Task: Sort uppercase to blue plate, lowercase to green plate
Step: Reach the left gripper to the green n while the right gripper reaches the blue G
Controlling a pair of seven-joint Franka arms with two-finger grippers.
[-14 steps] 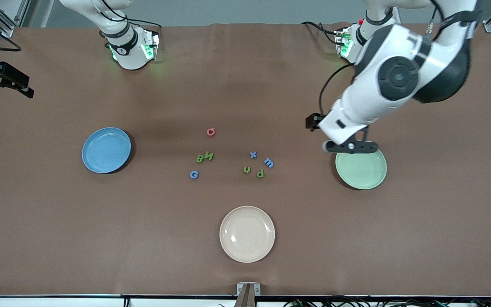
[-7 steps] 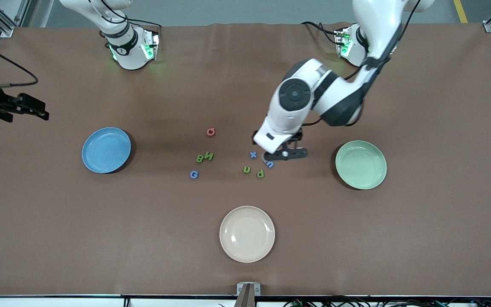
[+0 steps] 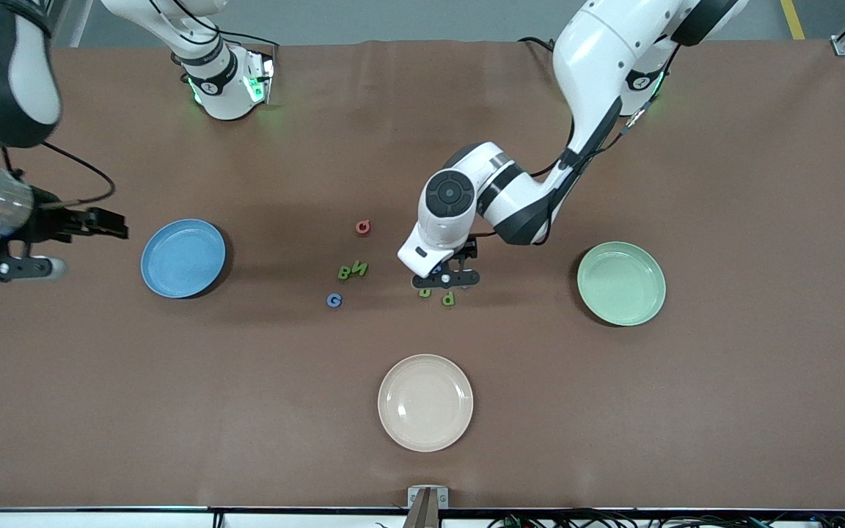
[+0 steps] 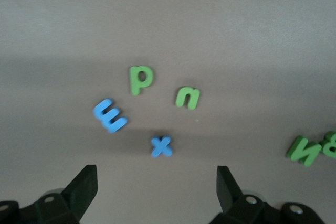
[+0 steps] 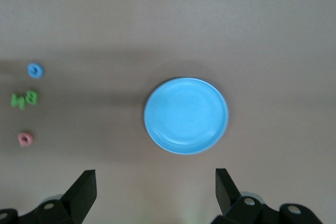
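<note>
Lowercase foam letters lie at the centre of the front view, where the left gripper (image 3: 446, 279) hangs low over them and hides most of the group: only the green n (image 3: 425, 292) and green p (image 3: 449, 298) peek out beneath it. The left wrist view shows all four clearly, the green p (image 4: 140, 79), green n (image 4: 187, 97), blue m (image 4: 109, 115) and blue x (image 4: 161, 146), lying between wide-open fingers (image 4: 84, 184) that hold nothing. Uppercase foam letters, the green B and N (image 3: 353, 270), blue G (image 3: 334, 300) and red-pink Q (image 3: 363, 227), sit just toward the right arm's end. The right gripper (image 3: 4, 268) is at the frame's left edge, partly cut off; its wrist view shows spread, empty fingers (image 5: 83, 187) above the round blue plate (image 5: 186, 115), which is empty. The round pale green plate (image 3: 620, 283) lies bare at centre right, and a round cream plate (image 3: 425, 402) sits at lower centre.
</note>
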